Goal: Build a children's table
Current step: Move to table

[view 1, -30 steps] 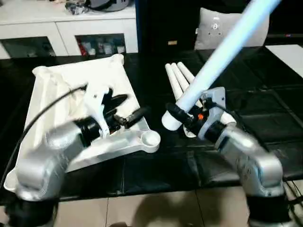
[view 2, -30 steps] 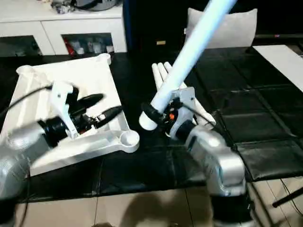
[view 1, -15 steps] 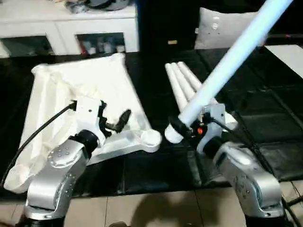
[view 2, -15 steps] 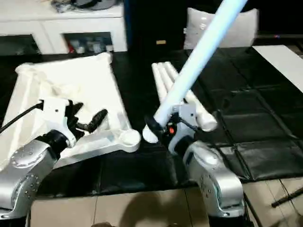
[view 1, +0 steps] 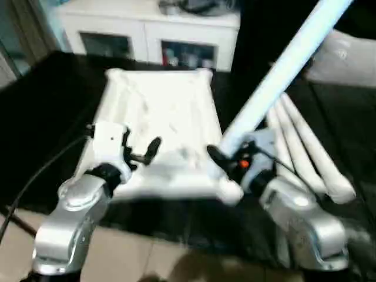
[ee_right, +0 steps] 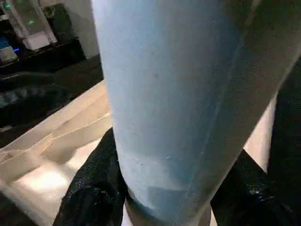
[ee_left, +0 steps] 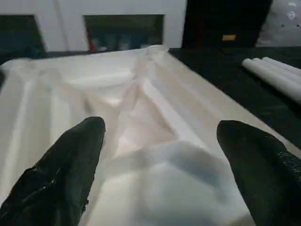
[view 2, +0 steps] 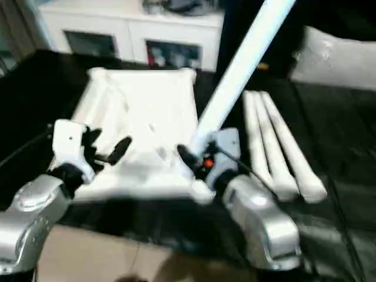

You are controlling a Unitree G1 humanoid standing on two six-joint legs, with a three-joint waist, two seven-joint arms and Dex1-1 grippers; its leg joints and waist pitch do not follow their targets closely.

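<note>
Right gripper (view 1: pixel 226 157) clamping one white table leg (view 1: pixel 276 76), slanting above near corner socket (view 1: pixel 230 191) of upturned tabletop (view 1: pixel 167 111); left gripper (view 1: pixel 141 154) hanging wide open over tabletop; three spare legs (view 1: pixel 308 155) lying alongside.

No legible text or labels anywhere
</note>
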